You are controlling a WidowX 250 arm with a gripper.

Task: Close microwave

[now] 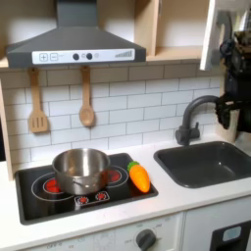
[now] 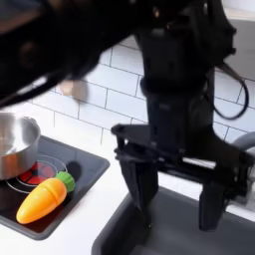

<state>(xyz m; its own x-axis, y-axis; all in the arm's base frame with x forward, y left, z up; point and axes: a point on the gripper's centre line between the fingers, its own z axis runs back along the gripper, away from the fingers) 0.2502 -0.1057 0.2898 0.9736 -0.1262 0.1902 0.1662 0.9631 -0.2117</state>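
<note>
**Toy kitchen: microwave door ajar, arm at the handle side**

- Light-wood cabinet microwave [image 1: 222,31], top of the first exterior view's right; white door with dark handle swung outward, seemingly edge-on.
- Black arm, blurred, beside the door; black gripper [image 2: 175,195] hangs with fingers spread, holding nothing.
- Dark grey sink [image 1: 209,163] and black faucet [image 1: 196,116] beneath.
- Grey range hood [image 1: 75,44], black hob [image 1: 39,191], steel pot [image 1: 80,169], orange toy carrot [image 1: 140,176].

Best push the door's outer face flat toward the cabinet; the faucet crowds any low approach.
</note>
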